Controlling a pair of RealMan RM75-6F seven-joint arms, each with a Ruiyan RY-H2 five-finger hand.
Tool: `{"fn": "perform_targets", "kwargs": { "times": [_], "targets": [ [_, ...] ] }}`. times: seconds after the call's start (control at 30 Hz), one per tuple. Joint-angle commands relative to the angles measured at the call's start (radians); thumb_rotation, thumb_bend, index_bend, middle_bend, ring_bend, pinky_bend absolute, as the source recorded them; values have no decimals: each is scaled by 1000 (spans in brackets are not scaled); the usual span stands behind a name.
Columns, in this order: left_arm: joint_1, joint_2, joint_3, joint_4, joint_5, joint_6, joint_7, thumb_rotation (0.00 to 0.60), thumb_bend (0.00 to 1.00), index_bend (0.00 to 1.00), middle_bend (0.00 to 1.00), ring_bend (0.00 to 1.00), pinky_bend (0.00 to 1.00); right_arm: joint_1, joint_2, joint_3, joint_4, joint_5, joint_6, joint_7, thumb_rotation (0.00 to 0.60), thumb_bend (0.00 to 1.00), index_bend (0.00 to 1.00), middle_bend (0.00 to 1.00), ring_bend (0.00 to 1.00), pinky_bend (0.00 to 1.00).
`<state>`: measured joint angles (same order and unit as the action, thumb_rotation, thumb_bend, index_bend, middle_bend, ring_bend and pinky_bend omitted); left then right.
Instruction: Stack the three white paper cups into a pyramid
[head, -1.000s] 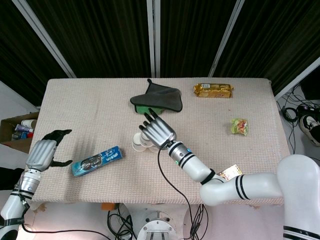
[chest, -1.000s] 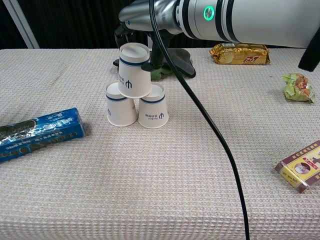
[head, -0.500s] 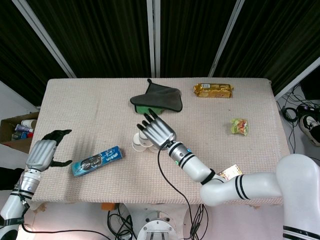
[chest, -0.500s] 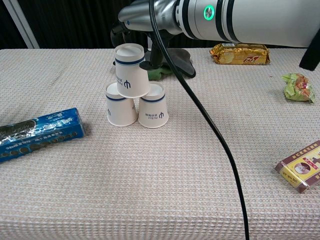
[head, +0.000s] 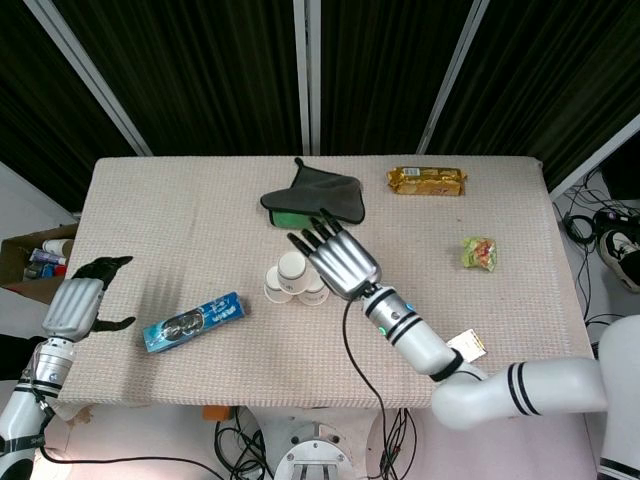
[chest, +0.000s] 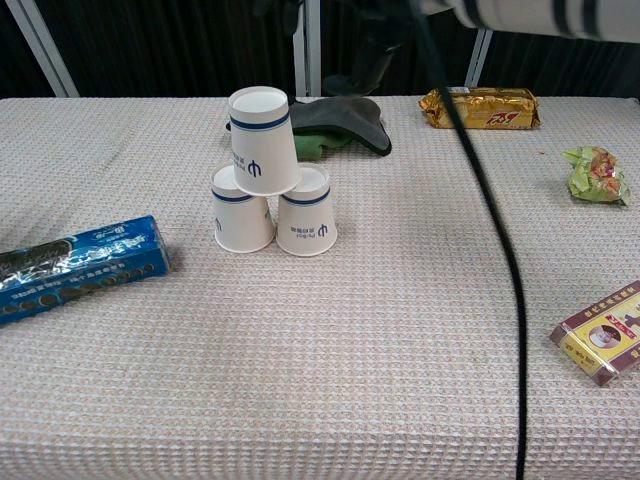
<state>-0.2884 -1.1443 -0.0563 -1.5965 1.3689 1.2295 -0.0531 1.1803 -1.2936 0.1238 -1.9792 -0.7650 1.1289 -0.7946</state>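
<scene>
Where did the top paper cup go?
In the chest view the top cup sits upside down on the two bottom cups, left of centre, just in front of the grey cloth.

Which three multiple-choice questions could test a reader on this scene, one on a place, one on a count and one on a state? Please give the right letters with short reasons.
1. Where does the top cup stand?
A. on the two lower cups
B. on the dark cloth
C. beside the blue packet

2. How many white paper cups are on the table?
A. two
B. three
C. five

3. What is the right hand doing?
A. holding the top cup
B. pressing the blue packet
C. holding nothing, fingers spread

Answers:
1. A: it stands upside down across the left lower cup and the right lower cup.
2. B: the chest view shows two below and one above.
3. C: in the head view it is beside the stack, fingers apart.
</scene>
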Motion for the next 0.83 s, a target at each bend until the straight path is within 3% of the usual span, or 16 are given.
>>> {"fn": "perform_targets", "kwargs": {
  "times": [0.03, 0.23, 0.4, 0.63, 0.83],
  "targets": [
    [16, -26, -1, 47, -3, 28, 7, 600, 98, 138, 177, 125, 198, -204, 119, -91, -81, -233, 186, 166, 600, 365, 86, 194, 44, 1],
    [61, -87, 14, 136, 44, 125, 13, 600, 98, 147, 180, 126, 195, -522, 184, -270, 26, -560, 423, 515, 600, 365, 86, 149, 33, 23],
    [104, -104, 32, 172, 82, 201, 27, 600, 98, 161, 184, 125, 190, -737, 170, -356, 200, -649, 547, 764, 600, 364, 84, 134, 20, 23],
    [176, -123, 55, 174, 118, 313, 78, 600, 98, 163, 184, 125, 189, -879, 121, -375, 368, -728, 582, 974, 600, 365, 84, 135, 1, 23],
    [222, -117, 77, 161, 140, 360, 108, 600, 99, 163, 184, 125, 187, -925, 68, -327, 468, -773, 585, 1030, 600, 369, 84, 135, 1, 21]
  ]
}}
